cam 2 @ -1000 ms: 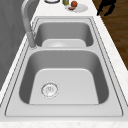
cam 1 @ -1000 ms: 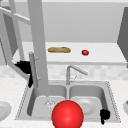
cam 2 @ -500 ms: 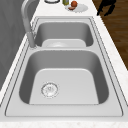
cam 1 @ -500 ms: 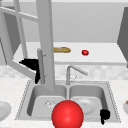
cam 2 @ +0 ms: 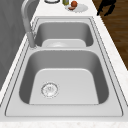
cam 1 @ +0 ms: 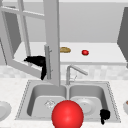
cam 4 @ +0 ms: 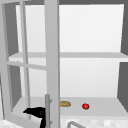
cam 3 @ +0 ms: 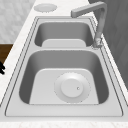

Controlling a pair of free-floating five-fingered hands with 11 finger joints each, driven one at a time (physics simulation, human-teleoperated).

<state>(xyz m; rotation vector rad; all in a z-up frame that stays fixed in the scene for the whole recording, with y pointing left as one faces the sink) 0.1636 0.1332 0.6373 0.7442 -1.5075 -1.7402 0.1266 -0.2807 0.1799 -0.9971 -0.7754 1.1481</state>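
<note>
the left hand (cam 1: 37, 60) is hovering at the cabinet door's handle (cam 1: 47, 62), just left of it & touching it, w/ the thumb hanging down beside the bar; whether the fingers are curling round the bar, can't tell. in the upper view the same hand (cam 4: 36, 111) is sitting low at the handle (cam 4: 47, 110), beside the door (cam 4: 51, 50), which is standing swung out toward the camera. inside the cabinet, on the bottom shelf (cam 1: 105, 56), a brown bread piece (cam 1: 65, 50) & a small red fruit (cam 1: 85, 52) are lying well right of the left hand, apart from each other. the right hand (cam 1: 105, 115) is hanging idle at the sink's (cam 1: 111, 100) front right rim, fingers drooping relaxed. a red ball (cam 1: 67, 115) is sitting in front of the sink, left of the right hand. a plate (cam 3: 72, 87) is lying in the right basin.
</note>
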